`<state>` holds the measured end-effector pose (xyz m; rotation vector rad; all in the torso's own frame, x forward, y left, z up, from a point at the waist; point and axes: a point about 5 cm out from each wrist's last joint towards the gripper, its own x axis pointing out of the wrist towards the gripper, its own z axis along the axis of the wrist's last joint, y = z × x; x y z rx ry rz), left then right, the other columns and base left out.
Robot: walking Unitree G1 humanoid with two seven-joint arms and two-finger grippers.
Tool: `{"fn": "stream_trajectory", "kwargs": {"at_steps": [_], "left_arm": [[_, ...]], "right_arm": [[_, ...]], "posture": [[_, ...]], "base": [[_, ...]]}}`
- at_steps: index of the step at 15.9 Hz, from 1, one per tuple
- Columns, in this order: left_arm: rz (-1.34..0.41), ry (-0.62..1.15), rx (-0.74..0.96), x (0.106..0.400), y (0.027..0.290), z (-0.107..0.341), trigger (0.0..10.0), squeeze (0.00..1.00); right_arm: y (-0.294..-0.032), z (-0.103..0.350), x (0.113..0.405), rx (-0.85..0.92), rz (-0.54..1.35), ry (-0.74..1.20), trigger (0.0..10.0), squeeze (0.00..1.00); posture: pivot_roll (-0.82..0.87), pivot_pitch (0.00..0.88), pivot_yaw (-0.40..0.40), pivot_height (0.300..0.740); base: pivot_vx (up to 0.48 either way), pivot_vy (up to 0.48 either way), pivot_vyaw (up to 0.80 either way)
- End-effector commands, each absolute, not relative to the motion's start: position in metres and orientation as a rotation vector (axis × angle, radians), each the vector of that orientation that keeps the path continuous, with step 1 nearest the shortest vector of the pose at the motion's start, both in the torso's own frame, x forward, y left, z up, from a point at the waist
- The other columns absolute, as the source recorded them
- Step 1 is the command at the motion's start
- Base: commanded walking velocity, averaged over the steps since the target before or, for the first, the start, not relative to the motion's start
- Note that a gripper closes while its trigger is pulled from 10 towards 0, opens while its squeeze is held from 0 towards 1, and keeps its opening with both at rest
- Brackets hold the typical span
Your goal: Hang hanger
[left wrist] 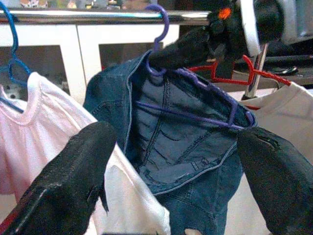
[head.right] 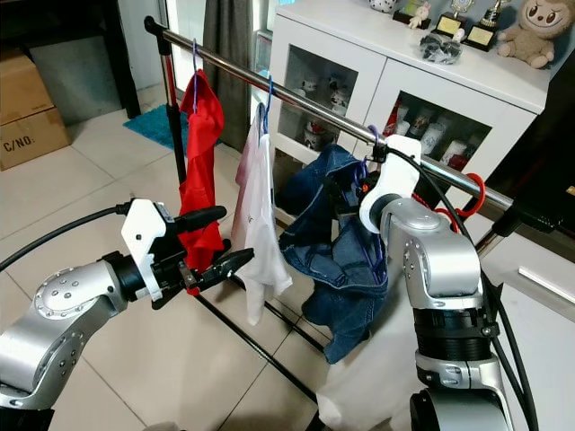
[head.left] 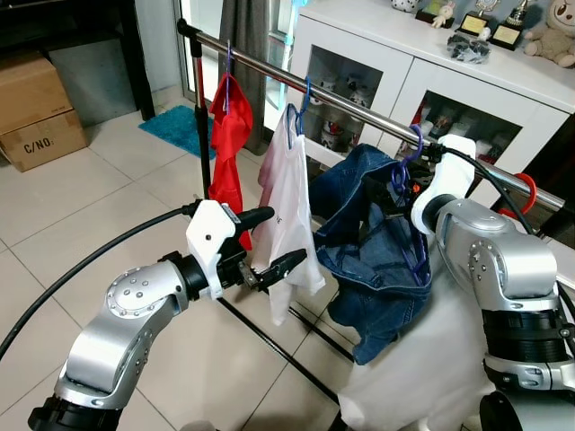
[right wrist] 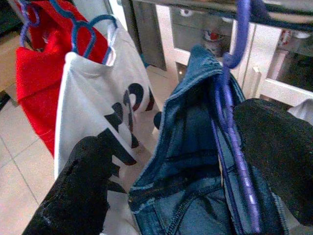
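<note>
A purple hanger [head.left: 411, 149] carrying a blue denim garment [head.left: 368, 260] has its hook over the metal rail [head.left: 359, 103]. My right gripper [right wrist: 173, 122] is up by that hanger's neck just under the rail. Its fingers [left wrist: 195, 44] are spread wide, with the hanger's purple arm [right wrist: 234, 161] running close along one finger, so it is open. My left gripper [head.left: 286, 236] is lower, in front of the white shirt [head.left: 287, 189] on a blue hanger, open and holding nothing. A red garment [head.left: 229, 135] hangs at the rail's left end.
A red hanger [head.left: 526, 193] with a white garment [head.left: 422, 359] hangs at the rail's right end. Behind stands a white glass-door cabinet [head.left: 404, 63]. The rack's base bar [head.left: 287, 359] crosses the tiled floor. Cardboard boxes [head.left: 36, 108] and a blue mat [head.left: 184, 126] lie far left.
</note>
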<state>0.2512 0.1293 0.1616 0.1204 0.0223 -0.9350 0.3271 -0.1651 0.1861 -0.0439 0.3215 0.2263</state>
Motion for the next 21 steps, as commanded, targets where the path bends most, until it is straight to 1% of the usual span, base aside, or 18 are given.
{"fn": "stream_trajectory", "kwargs": {"at_steps": [1,4,9,18,21], "left_arm": [[-0.964,0.018,0.142,0.253,0.125,0.163,10.0,0.0],[-0.974,0.018,0.147,0.254,0.123,0.163,10.0,0.0],[-0.98,0.016,0.149,0.252,0.12,0.161,10.0,0.0],[-0.967,0.015,0.148,0.251,0.12,0.16,10.0,0.0],[-0.967,0.013,0.148,0.251,0.12,0.16,10.0,0.0]], "right_arm": [[-0.17,0.186,0.324,-0.054,0.219,0.328,10.0,0.0],[-0.17,0.177,0.327,-0.083,0.181,0.353,10.0,0.0],[-0.169,0.165,0.328,-0.133,0.172,0.386,10.0,0.0],[-0.164,0.162,0.333,-0.163,0.188,0.394,10.0,0.0],[-0.168,0.168,0.335,-0.184,0.154,0.366,10.0,0.0]], "posture": [[0.0,0.0,-0.109,0.74],[0.0,0.0,-0.108,0.74],[0.0,0.0,-0.119,0.74],[0.0,0.0,-0.139,0.74],[0.0,0.0,-0.138,0.74]], "base": [[0.0,0.0,0.0],[0.0,0.0,0.0],[0.0,0.0,0.0],[0.0,0.0,0.0],[0.0,0.0,0.0]]}}
